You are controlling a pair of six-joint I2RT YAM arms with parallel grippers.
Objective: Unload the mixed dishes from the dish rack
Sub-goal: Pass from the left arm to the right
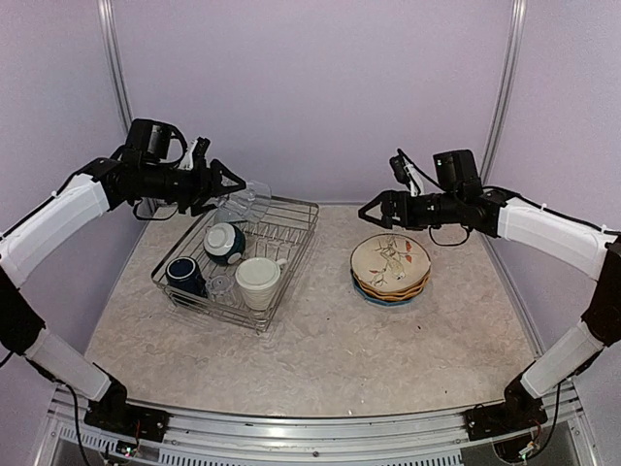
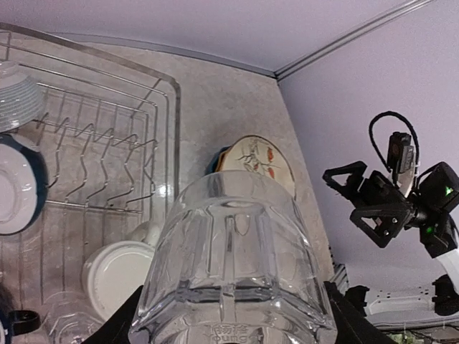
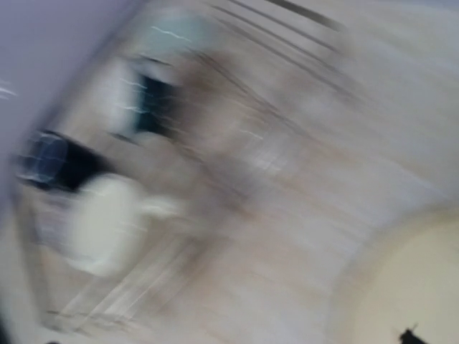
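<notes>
My left gripper [image 1: 230, 191] is shut on a clear glass [image 1: 245, 204] and holds it in the air over the far end of the silver wire dish rack [image 1: 291, 236]. In the left wrist view the glass [image 2: 233, 258] fills the space between my fingers [image 2: 122, 324]. In the rack sit a dark white-lined bowl [image 1: 224, 243], a navy mug [image 1: 184, 275], a large cream mug [image 1: 258, 282] and another clear glass [image 1: 221, 287]. A pale ribbed bowl [image 2: 14, 93] lies at the rack's far end. My right gripper [image 1: 374, 216] is open and empty above the stacked plates [image 1: 390, 264], cream floral on top.
The plate stack stands on the table right of the rack. The back wall is close behind both grippers. The right wrist view is motion-blurred; it shows the rack, the cream mug [image 3: 100, 222] and a plate rim [image 3: 423, 287] only vaguely.
</notes>
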